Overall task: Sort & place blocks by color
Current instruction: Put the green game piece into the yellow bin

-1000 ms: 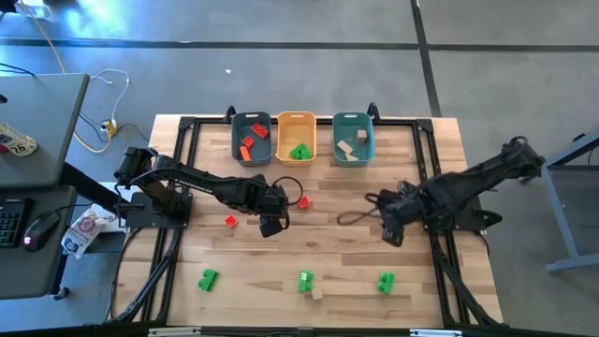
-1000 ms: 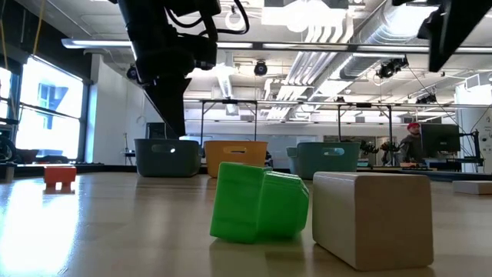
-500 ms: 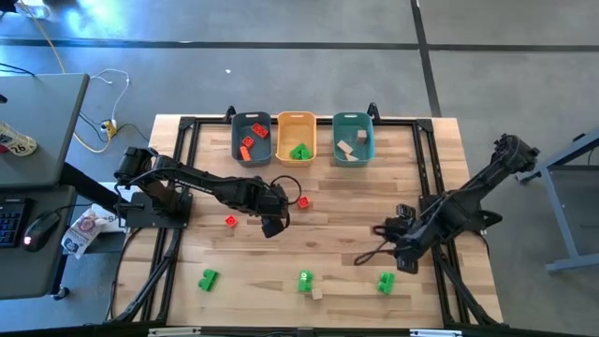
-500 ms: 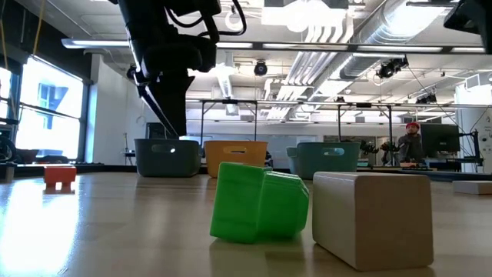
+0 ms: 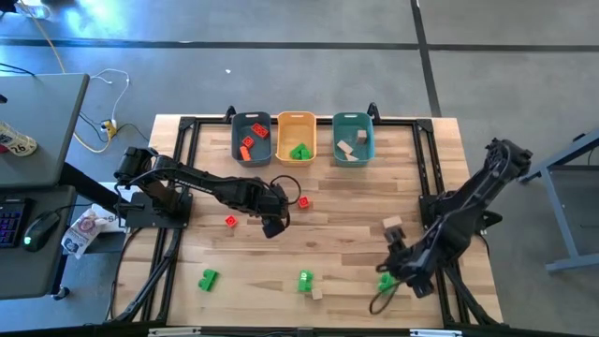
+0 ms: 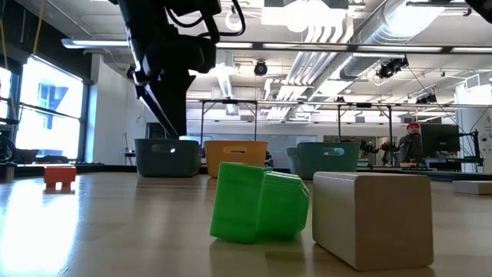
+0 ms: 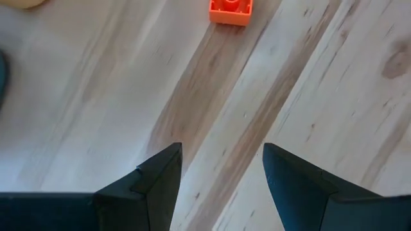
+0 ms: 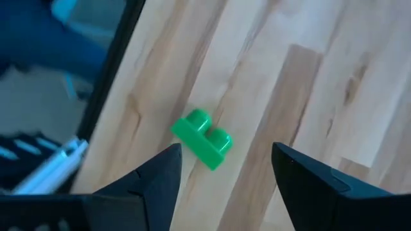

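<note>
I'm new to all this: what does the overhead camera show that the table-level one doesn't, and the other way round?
Only the overhead view shows both arms whole, the right claw open over a green block, the blocks inside the three bins, and a desk with a mouse. Only the table-level view shows the room behind, with a person. Both show the bins and the green block lying beside a tan one.

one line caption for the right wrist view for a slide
Right gripper open above a green block on the table.

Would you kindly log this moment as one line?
right pincer: open over green block | left pincer: open, mid-table, empty | red block: loose ahead
</note>
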